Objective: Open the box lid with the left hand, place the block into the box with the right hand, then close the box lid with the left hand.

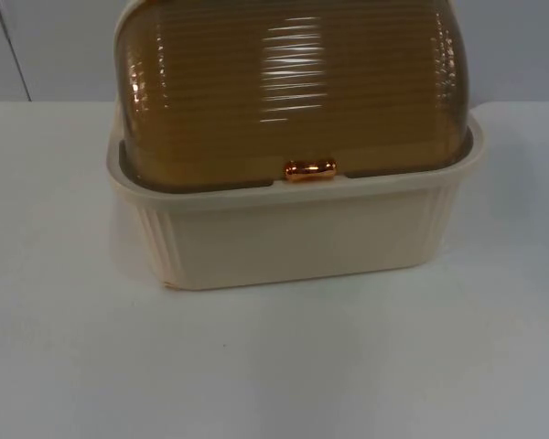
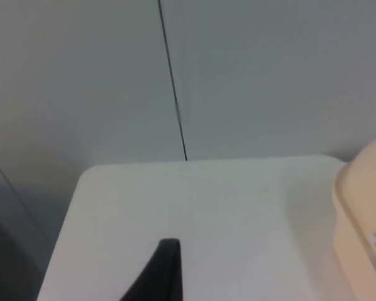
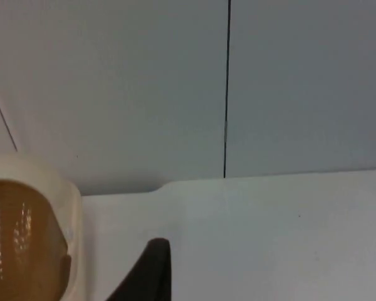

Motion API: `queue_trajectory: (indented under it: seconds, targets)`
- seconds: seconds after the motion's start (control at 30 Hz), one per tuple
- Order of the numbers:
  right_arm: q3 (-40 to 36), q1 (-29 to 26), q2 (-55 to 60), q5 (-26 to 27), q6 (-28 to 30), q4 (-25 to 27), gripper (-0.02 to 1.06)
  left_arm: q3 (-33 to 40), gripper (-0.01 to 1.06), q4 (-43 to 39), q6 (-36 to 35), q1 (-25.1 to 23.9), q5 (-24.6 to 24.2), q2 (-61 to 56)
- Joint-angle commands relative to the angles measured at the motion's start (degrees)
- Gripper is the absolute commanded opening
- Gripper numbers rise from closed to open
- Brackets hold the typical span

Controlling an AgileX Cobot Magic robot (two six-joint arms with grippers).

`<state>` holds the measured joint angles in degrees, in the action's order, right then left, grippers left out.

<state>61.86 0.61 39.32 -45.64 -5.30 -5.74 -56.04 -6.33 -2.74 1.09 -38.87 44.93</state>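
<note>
Lid's down on the cream box (image 1: 293, 242): amber ribbed dome lid (image 1: 293, 87) sits inside the rim, small copper-coloured handle (image 1: 310, 170) at the middle of the lid's front edge, just above the box's front wall. So my read is the opening step hasn't started.

Risks from here:
- Handle is small, rounded and shiny. A left-gripper pinch that's off-centre could slip off, or push the lid down instead of lifting it.
- Box looks like light plastic sitting free on the white table (image 1: 274, 366). Pull on the handle with any sideways component and the whole box probably slides or tips rather than the lid rotating.
- Roll-top style dome, I'd guess. The lift needs to follow the arc. A straight pull up likely binds it at the rim.
- No block anywhere I can make out, so the right arm's pick target is unknown from here.

Grippers:
- Left gripper: one black fingertip (image 2: 163, 269) over bare table. The box's cream corner (image 2: 360, 219) is off to that finger's side, well apart, nothing touching. Can't tell how wide the fingers are. Nothing visibly held.
- Right gripper: one black fingertip (image 3: 151, 269) over the table too. The box end with the amber lid (image 3: 22, 238) is near it on the opposite side, apart, no contact. Opening can't be judged either. Nothing visibly held.

Grey partition wall (image 3: 175, 88) is straight ahead of both fingertips, past the table's far edge. Both arms are moving, either side of the box.
</note>
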Motion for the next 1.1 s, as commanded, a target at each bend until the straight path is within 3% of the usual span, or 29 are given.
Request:
queue_trajectory:
  seconds: [0.0, 0.27, 0.53, 1.07]
  targets:
    - [2.8, 0.0, 2.7, 1.7, -0.2, -0.4, 1.05, -0.3, 1.05, -0.4, 0.7, 0.2, 1.8, 2.0]
    - [11.4, 0.0, 14.7, 3.6, 0.6, -1.6, 1.05, -0.3, 1.05, 0.3, 7.3, 1.1, 3.2, 9.9]
    - [12.3, 0.0, 17.8, 6.6, 0.8, -1.6, 1.05, -0.3, 1.05, 1.0, 11.6, 7.2, 4.9, 16.0]
    - [12.3, 0.0, 17.7, 6.4, 0.8, -4.6, 1.05, -0.3, 1.05, 0.8, 30.0, 31.4, 5.7, 28.8]
